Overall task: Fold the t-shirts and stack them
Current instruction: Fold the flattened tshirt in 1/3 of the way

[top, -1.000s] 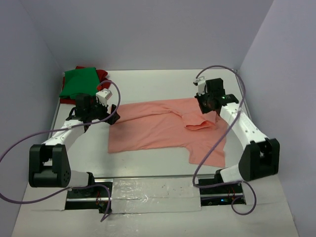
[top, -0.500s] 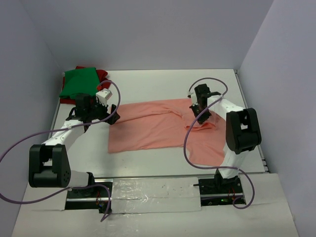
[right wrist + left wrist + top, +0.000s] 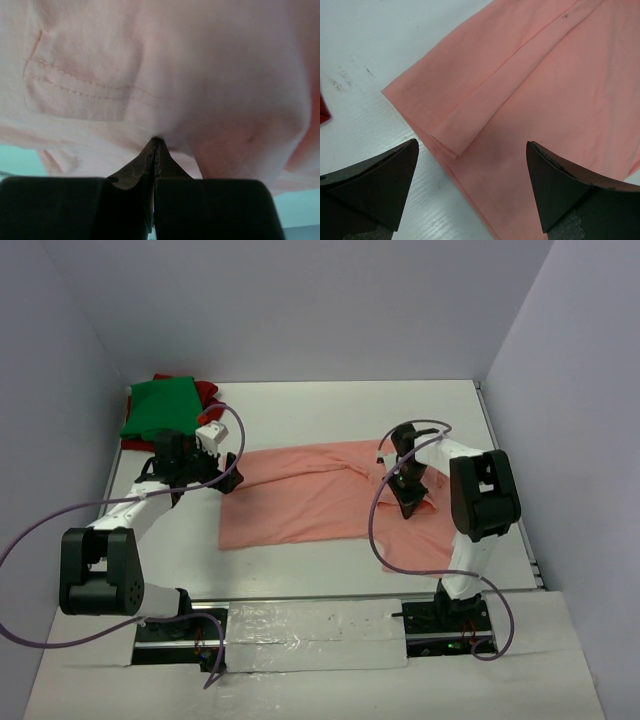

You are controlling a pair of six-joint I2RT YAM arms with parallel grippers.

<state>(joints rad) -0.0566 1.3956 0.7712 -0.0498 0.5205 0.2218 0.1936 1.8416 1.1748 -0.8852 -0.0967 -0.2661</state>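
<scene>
On the table (image 3: 300,410), right gripper (image 3: 155,144) clamps salmon-pink t-shirt (image 3: 175,60); left gripper (image 3: 472,145) gapes wide.

The dark red t-shirt (image 3: 207,390) lies mostly hidden under the green t-shirt (image 3: 160,405), only its edges showing; the left wrist view's left edge cuts it to a sliver; the right arm (image 3: 482,502) covers part of the salmon-pink t-shirt (image 3: 300,505); the right wrist view shows that cloth close and blurred.
</scene>
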